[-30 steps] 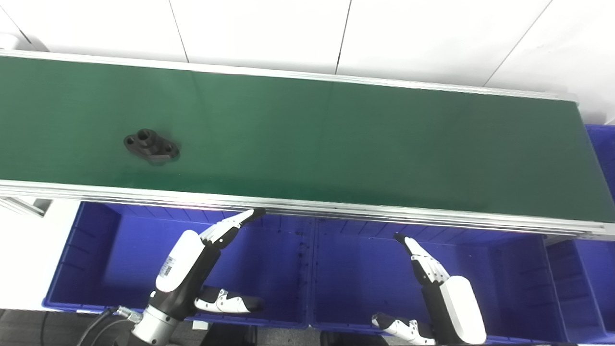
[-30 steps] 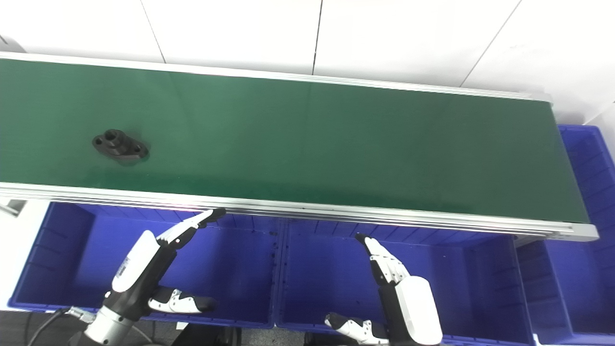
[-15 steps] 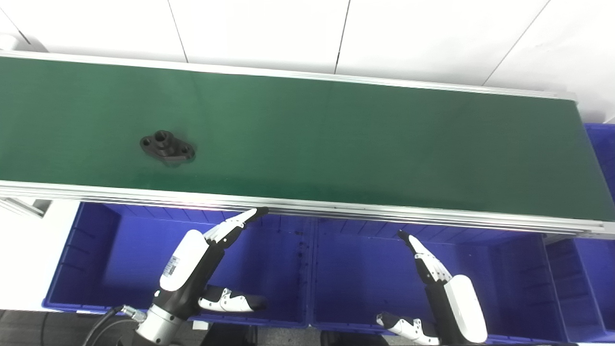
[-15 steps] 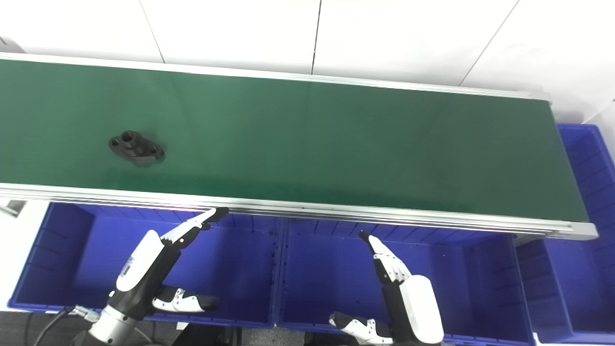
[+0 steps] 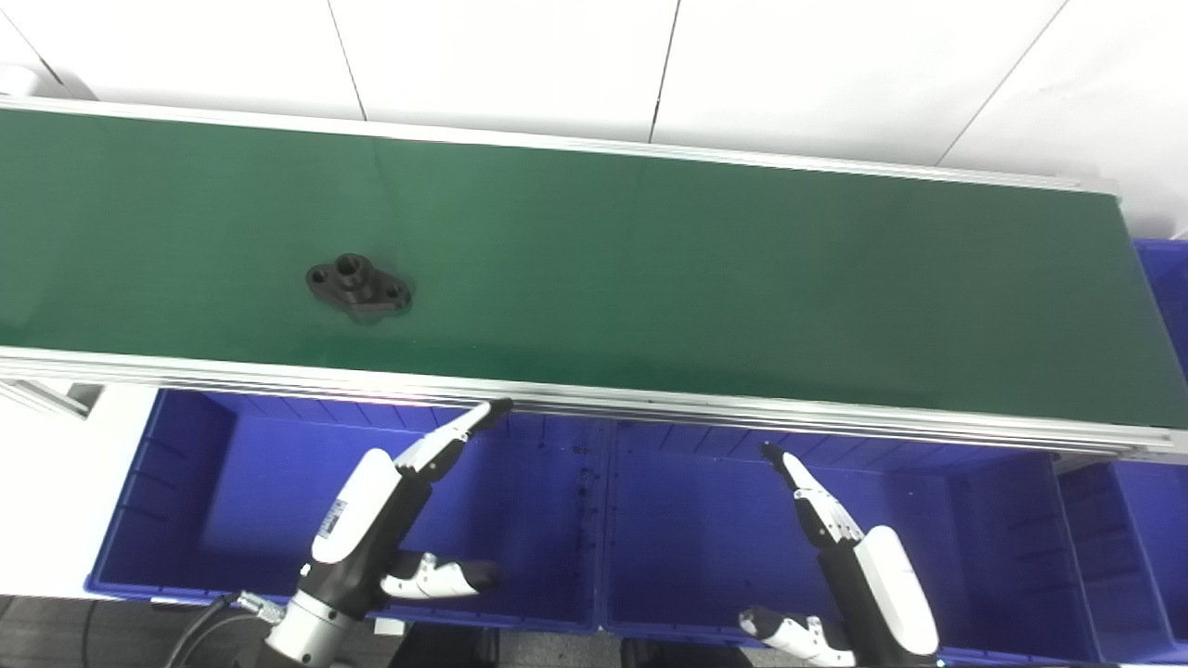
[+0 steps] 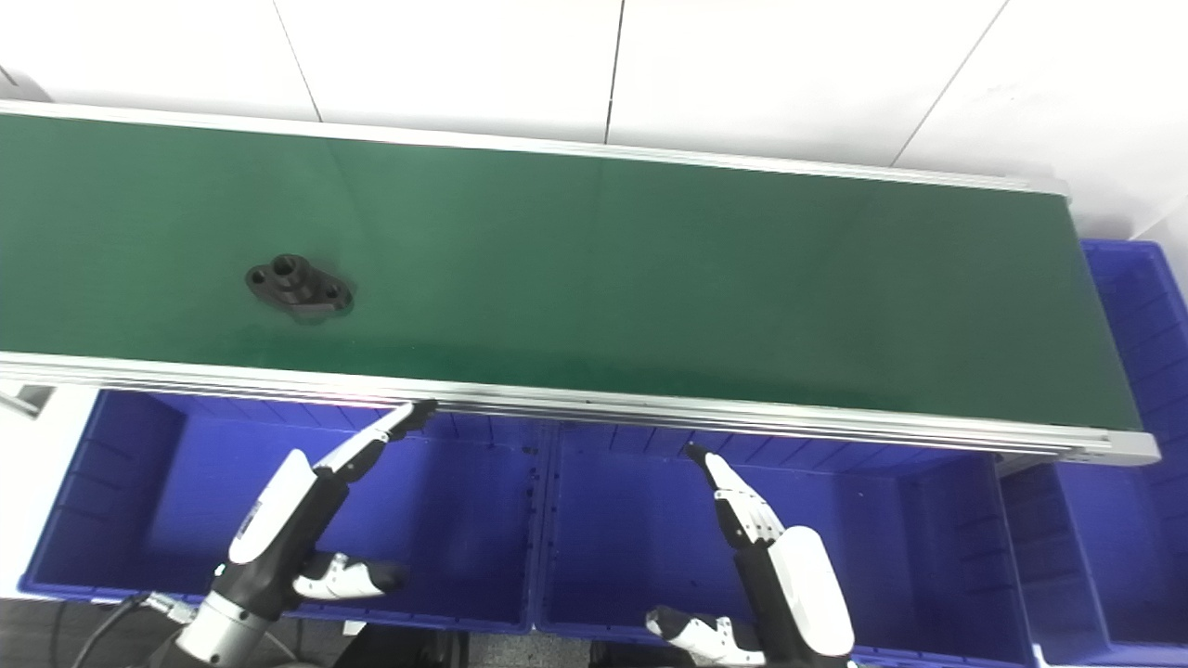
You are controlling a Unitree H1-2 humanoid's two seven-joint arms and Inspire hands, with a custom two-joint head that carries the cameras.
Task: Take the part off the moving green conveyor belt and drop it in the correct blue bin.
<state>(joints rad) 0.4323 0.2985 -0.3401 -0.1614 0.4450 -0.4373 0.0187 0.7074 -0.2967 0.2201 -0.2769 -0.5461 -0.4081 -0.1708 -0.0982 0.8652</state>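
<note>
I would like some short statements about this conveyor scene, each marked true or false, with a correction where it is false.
1. The black part lies on the green belt. True.
2. The left hand holds the part. False: it is open, over a blue bin, apart from the part.
3. The right hand is open and holds nothing. True.
4. The part lies in a blue bin. False: it is on the belt.

Factory sorting line: green conveyor belt [image 5: 650,269], blue bins [image 5: 575,594] beneath
</note>
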